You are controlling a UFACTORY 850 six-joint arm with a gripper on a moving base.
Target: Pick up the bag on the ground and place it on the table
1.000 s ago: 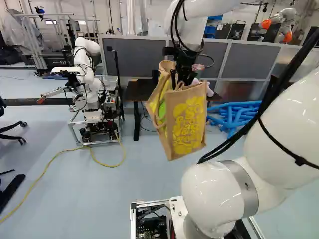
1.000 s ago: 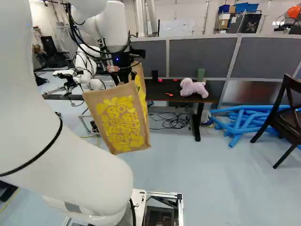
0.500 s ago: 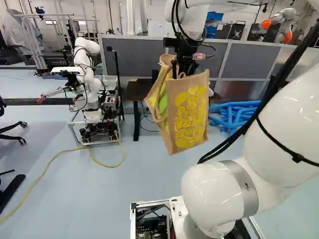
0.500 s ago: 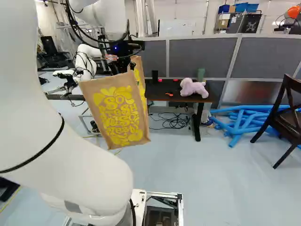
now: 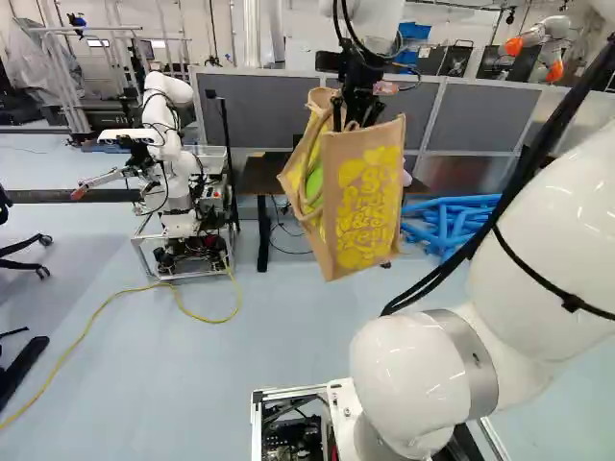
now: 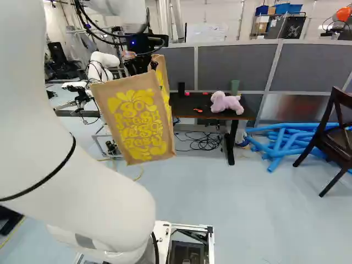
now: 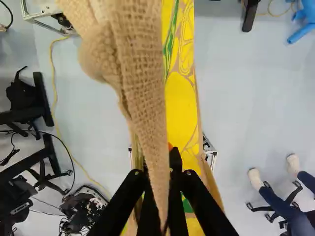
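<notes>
High ahead of the base, my gripper [image 5: 357, 110] holds the tan bag [image 5: 361, 206] with yellow print, which hangs slightly tilted in the air. In the wrist view, a burlap strap of the bag [image 7: 142, 73] runs between the two black fingers, and the gripper [image 7: 160, 178] is shut on it. Something bright green shows inside the bag in the left base view. The dark table [image 6: 190, 112] stands beyond the bag, partly hidden by it; a pink plush toy [image 6: 225, 103] lies on its top.
Grey partitions [image 6: 236, 66] stand behind the table. Blue tubes [image 6: 283, 140] and a dark wooden chair [image 6: 336, 129] are to its right in the right base view. Another robot [image 5: 168, 154] stands at the left of the left base view, near a yellow cable [image 5: 91, 327] on the floor.
My gripper has risen with the bag hanging from it, so the bag is higher above the floor. The base has stayed put, and the table and toy have not moved.
</notes>
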